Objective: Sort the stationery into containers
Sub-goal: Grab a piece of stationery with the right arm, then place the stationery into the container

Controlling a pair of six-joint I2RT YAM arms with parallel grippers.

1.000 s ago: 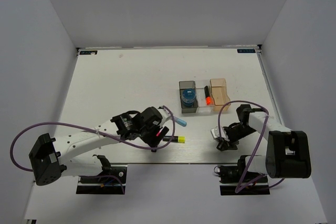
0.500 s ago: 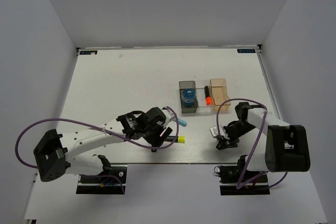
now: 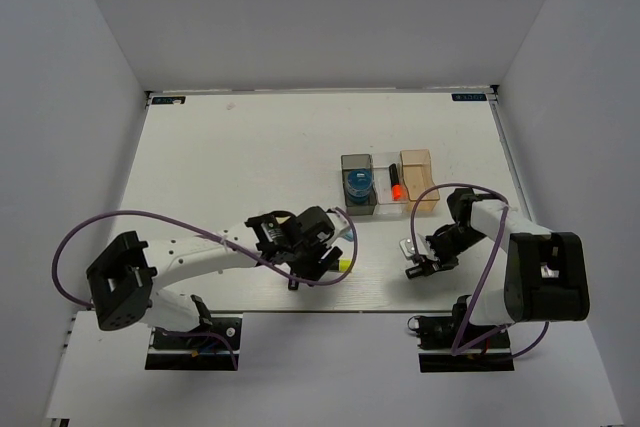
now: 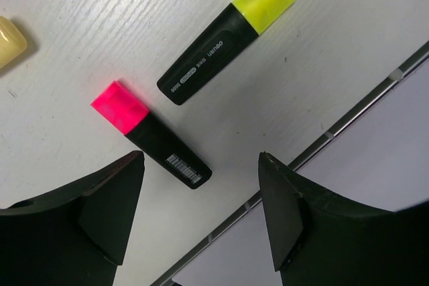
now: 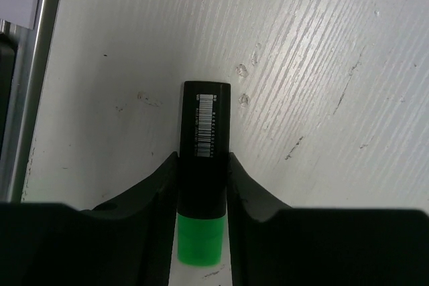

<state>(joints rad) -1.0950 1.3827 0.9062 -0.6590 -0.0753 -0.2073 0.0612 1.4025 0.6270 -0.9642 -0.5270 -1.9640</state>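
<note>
Gripping green-cap highlighter (image 5: 204, 132) w/ R hand (image 5: 203, 165), both sides pinched, down at surface (image 5: 322, 65). Hovering L hand (image 4: 200, 192) spread wide over pink-cap highlighter (image 4: 151, 135) & yellow-cap highlighter (image 4: 224, 35), both flat nr front edge.

The bench (image 3: 240, 157) is a white board with a fine wood grain, lightly scuffed and speckled where the close views show it. Plain pale grey walls shut it in on three sides: a back wall (image 3: 320, 17) along the far edge, and a left wall (image 3: 60, 147) and a right wall (image 3: 585, 97) along the side edges. A thin metal strip (image 4: 348, 117) borders the near edge. A small label (image 3: 172, 101) sits at the far left corner, a second label (image 3: 468, 97) at the far right. The light is soft and even, and the shadows are short.
</note>
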